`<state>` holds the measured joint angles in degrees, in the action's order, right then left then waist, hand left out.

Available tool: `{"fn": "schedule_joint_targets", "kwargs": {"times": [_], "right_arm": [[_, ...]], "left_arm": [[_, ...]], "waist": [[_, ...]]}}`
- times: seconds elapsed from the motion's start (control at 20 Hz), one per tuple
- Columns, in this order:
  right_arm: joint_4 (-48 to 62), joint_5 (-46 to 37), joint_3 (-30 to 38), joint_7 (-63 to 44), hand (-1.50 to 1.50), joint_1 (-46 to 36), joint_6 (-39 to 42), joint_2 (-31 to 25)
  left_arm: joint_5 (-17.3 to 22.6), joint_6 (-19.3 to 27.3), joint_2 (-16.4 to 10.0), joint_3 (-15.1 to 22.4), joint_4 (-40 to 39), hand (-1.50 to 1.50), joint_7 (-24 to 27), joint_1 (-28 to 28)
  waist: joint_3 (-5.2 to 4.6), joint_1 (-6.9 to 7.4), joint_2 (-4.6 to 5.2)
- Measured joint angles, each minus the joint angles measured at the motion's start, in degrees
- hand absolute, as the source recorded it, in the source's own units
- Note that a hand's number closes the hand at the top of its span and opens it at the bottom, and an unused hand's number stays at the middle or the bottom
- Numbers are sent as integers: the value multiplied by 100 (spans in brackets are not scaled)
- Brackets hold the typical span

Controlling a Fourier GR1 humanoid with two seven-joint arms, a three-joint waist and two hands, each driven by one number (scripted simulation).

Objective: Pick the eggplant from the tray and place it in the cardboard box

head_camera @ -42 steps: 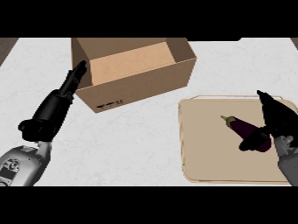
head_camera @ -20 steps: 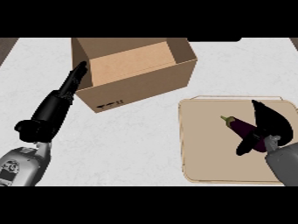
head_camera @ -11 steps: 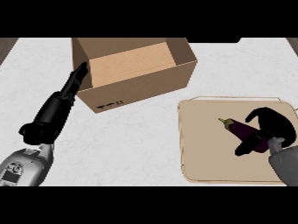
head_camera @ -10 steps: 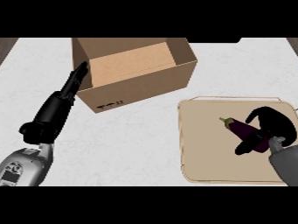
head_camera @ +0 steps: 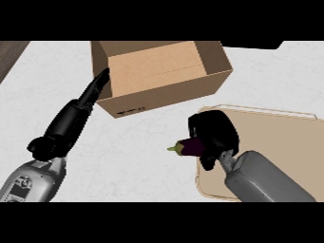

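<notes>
Purple eggplant with a green stem (head_camera: pixel 189 147) is in your right hand (head_camera: pixel 217 130), black fingers curled round it, at the left edge of the beige square tray (head_camera: pixel 290 137). Your left hand (head_camera: pixel 94 91) lays straight fingers against the left wall of the open brown cardboard box (head_camera: pixel 171 88), at the white bench's (head_camera: pixel 136 161) far edge.

Our one view looks from the robot's head steeply down onto the counter (head_camera: pixel 136 142); it faces away from the body, so the left forearm (head_camera: pixel 27 182) and right forearm (head_camera: pixel 266 182) enter from the lower edge; we sit near, the cardboard box (head_camera: pixel 171 92) high in frame and the tray (head_camera: pixel 283 137) low right.
</notes>
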<state>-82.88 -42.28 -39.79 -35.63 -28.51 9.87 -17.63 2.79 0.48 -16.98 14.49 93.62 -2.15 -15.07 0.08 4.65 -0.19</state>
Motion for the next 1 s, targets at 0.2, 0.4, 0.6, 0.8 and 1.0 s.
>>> {"fn": "schedule_joint_targets", "kwargs": {"times": [0.2,0.4,0.6,0.8,1.0], "right_arm": [[173,-655,-717,120,150,-504,-339,847],[349,-1267,-1072,19,150,-885,-795,1373],[11,-1566,-1304,-150,150,-975,-956,1614],[-654,-1533,-1258,-335,150,-1179,-697,1706],[-1536,-1437,-1231,-609,150,-1237,-555,1740]], "left_arm": [[-72,58,4,-81,-52,0,-2,-3],[-113,76,-25,-210,-104,0,-31,19],[-176,127,-6,-323,-150,0,-26,56],[-206,101,-5,-397,-155,0,9,105],[-200,57,2,-465,-159,0,-41,107]], "waist": [[22,-118,-6],[31,-254,-32],[38,-372,-57],[42,-433,-71],[43,-473,-78]]}}
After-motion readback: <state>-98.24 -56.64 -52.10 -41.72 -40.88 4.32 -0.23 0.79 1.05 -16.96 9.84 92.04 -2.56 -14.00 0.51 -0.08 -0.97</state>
